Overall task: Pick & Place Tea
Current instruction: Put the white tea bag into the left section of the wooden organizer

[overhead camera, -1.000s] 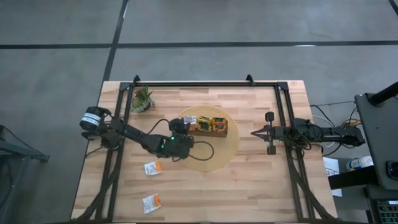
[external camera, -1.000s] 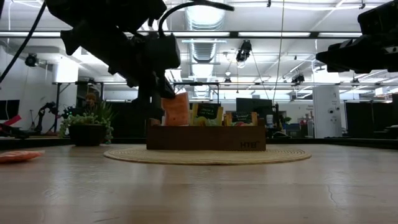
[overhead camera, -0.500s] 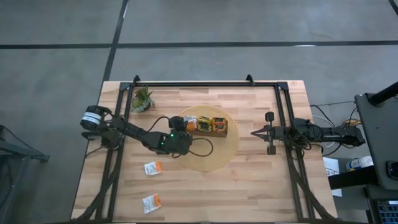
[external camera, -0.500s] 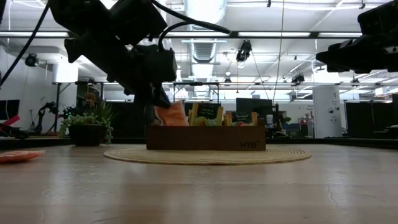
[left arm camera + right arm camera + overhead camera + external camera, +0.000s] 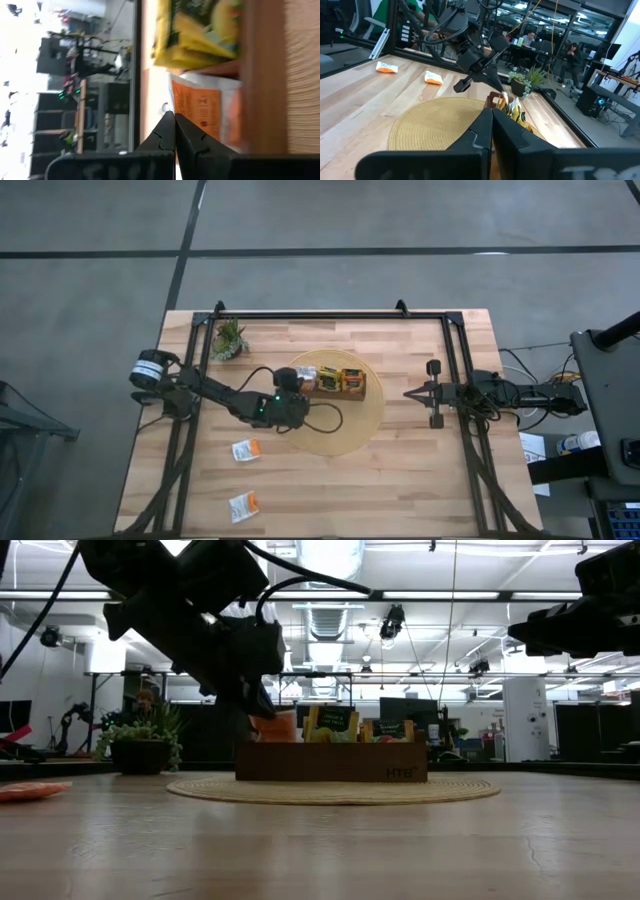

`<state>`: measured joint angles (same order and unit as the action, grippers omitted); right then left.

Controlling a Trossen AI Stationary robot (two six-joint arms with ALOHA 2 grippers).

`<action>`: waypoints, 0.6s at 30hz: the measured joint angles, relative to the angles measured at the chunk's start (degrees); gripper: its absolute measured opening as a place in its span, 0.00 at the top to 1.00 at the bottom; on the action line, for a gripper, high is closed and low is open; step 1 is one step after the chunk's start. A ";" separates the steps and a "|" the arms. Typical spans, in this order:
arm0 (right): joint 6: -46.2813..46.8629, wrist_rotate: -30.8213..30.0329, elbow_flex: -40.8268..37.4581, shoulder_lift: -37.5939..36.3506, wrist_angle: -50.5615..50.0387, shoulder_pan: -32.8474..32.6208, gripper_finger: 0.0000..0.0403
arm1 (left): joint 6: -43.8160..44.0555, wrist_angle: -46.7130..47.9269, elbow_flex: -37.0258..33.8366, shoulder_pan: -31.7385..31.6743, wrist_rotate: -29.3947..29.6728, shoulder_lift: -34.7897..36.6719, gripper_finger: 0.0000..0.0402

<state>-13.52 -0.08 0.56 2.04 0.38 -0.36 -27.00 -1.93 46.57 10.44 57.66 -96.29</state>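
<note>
A brown wooden tray (image 5: pixel 345 392) stands on a round woven mat (image 5: pixel 340 425) in the middle of the table. Yellow-and-dark tea sachets (image 5: pixel 200 30) stand in it. My left gripper (image 5: pixel 291 380) is at the tray's left end, shut on an orange tea sachet (image 5: pixel 277 726) that sits low in the left compartment. Two more sachets (image 5: pixel 246 450) (image 5: pixel 243 505) lie flat on the table near the front left. My right gripper (image 5: pixel 410 393) waits shut by the table's right side, apart from everything. My left gripper pinches the orange sachet between its two fingers at an edge (image 5: pixel 181 102) right at the fingertips. The fingers come from the table's left, slanting down. The sachet leans tilted, its lower part inside the tray's left compartment behind the tray wall (image 5: pixel 260 75).
A small potted plant (image 5: pixel 229 340) stands at the far left of the table. A dark frame (image 5: pixel 330 315) runs along the far edge and both sides. Bare wood lies in front of the mat and to its right.
My left gripper has sunk a little at the tray's left end and tipped, still shut. The orange sachet, upright and high above the tray wall a second ago, now leans over and sits lower in the left compartment.
</note>
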 joint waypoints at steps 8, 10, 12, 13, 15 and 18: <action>0.00 0.00 0.00 0.00 0.00 0.00 0.98 | 1.12 0.00 0.00 -0.11 -1.61 0.00 1.00; 0.00 0.02 0.00 -0.01 -0.01 0.01 0.98 | 2.12 0.02 0.04 -0.11 -1.61 0.00 1.00; 0.00 0.02 0.00 -0.01 -0.01 0.00 0.98 | 2.94 0.04 0.31 -0.11 -1.63 0.00 1.00; 0.00 0.02 0.00 -0.01 -0.01 0.01 0.98 | 3.48 0.00 0.39 -0.11 -1.63 0.00 1.00; 0.00 0.00 0.00 0.00 -0.02 0.00 0.98 | 4.84 0.04 0.49 -0.11 -1.72 0.00 0.99; 0.00 0.01 0.00 -0.02 0.00 0.00 0.98 | 6.20 0.04 0.52 -0.13 -3.64 0.02 0.96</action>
<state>-13.52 -0.07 0.56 2.02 0.38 -0.36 -20.80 -1.89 47.09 10.31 54.02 -96.27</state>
